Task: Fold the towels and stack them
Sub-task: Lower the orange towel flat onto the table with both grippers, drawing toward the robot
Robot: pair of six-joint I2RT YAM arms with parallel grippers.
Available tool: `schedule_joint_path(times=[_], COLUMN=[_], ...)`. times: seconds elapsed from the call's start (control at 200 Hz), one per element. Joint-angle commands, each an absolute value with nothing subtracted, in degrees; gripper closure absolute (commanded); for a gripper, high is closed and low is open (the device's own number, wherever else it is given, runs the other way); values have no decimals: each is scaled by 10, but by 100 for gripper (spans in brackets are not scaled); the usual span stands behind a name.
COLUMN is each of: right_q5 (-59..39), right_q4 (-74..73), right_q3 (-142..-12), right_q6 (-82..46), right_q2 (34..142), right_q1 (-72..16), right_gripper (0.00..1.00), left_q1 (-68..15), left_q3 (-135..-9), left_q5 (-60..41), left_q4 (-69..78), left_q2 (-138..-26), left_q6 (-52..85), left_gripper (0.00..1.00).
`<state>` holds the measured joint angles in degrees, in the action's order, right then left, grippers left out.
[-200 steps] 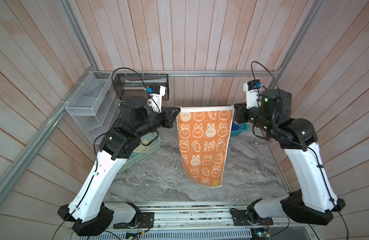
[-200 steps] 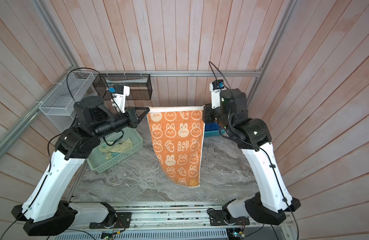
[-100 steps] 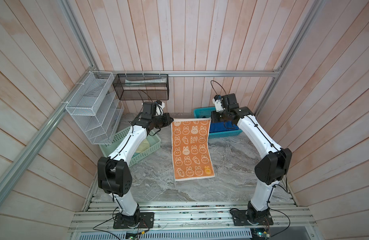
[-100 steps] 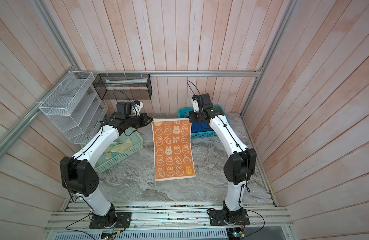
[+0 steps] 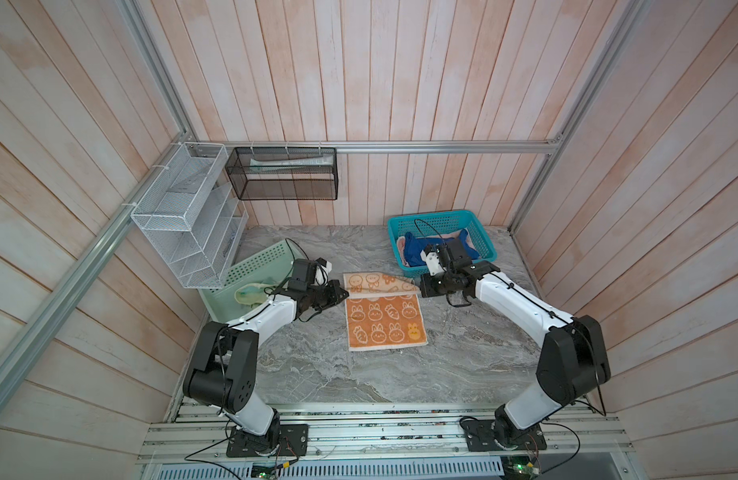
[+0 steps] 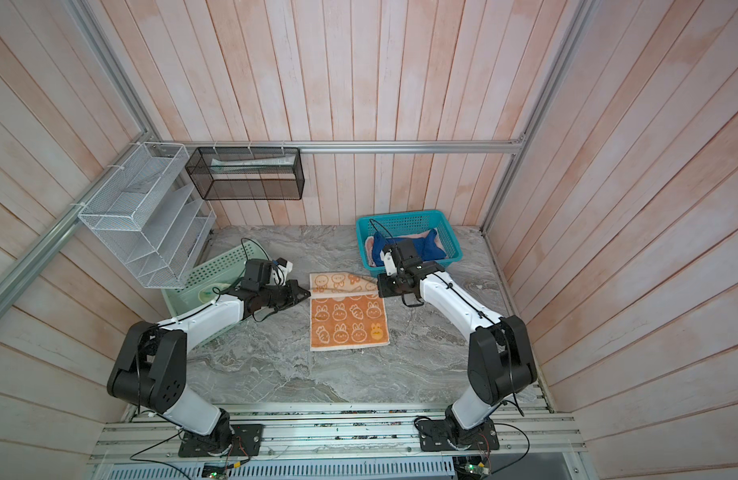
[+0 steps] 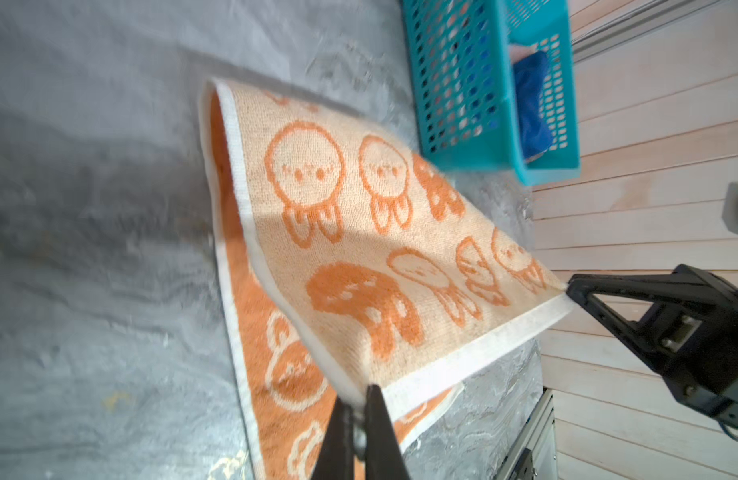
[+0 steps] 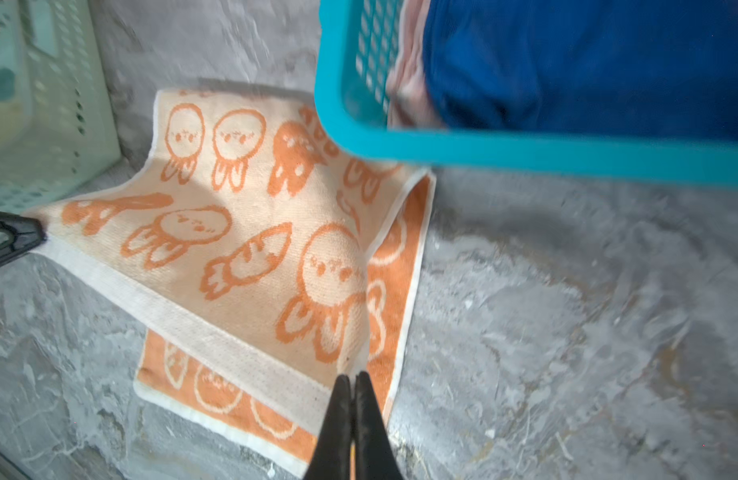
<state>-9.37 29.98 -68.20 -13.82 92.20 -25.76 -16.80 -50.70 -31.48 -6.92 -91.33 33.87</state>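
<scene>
Top-down view of a marble-patterned table [image 5: 359,374] in a wood-panelled booth, with your two arms reaching in from the near edge.

The orange-and-cream towel [image 5: 384,320] lies mid-table between the arms. Its near half rests flat, orange face up, which anchors the cloth during the fold. Its far half is lifted and turned over toward you, so the paler cream reverse shows.

Your left tool [image 5: 345,294] is pressed together on one corner of the white hem. Your right tool [image 5: 420,287] pinches the opposite corner. Holding both corners apart at matching height pulls the hem straight, so the flap should land square rather than bunched. The hem hangs above the flat half and is not yet laid on it. The fold looks about halfway over.

Just behind the right tool sits the teal basket [image 5: 438,218]. It holds the blue towel [image 5: 417,251], crumpled, with the pink towel [image 5: 400,246] showing at its edge. Both are unfolded.

Beside your left arm stands the mint-green basket [image 5: 255,266], set at an angle to the table edge. The pale yellow towel [image 5: 251,293] lies inside, partly hidden by the arm, so whether it is folded is hard to say.

By this reckoning, one towel is in hand and at least two have not been started.
</scene>
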Motion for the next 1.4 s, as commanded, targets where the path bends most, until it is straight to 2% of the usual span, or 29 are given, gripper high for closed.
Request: schedule_joint_path(times=[0.0,0.27,0.5,0.6,0.71,0.935,1.1,1.25,1.395], right_q5=[-101,-132,-144,-122,-85,-75,-71,-70,-84], right_q4=[252,162,139,185,250,346,414,441,432], right_q3=[-619,-439,-361,-421,-542,-812,-972,-1012,-933], right_q6=[-178,-255,-351,-330,-273,-147,-99,-91,-110], right_q2=[913,905,832,824,851,960,1035,1055,1024], right_q1=[-285,-357,-427,-427,-409,-324,-293,-288,-288], right_gripper=[100,100,100,100,100,100,100,100,100], left_q1=[-198,-262,-275,-255,-216,-153,-124,-115,-115], left_q3=[-446,-293,-232,-280,-373,-595,-695,-708,-646], left_q5=[-302,-270,-225,-207,-216,-261,-283,-295,-321], left_q4=[-16,0,-121,-185,-227,-260,-264,-264,-257], left_q2=[-889,-836,-694,-653,-657,-770,-836,-852,-839], left_q6=[385,447,460,434,395,307,285,278,290], left_gripper=[100,100,100,100,100,100,100,100,100])
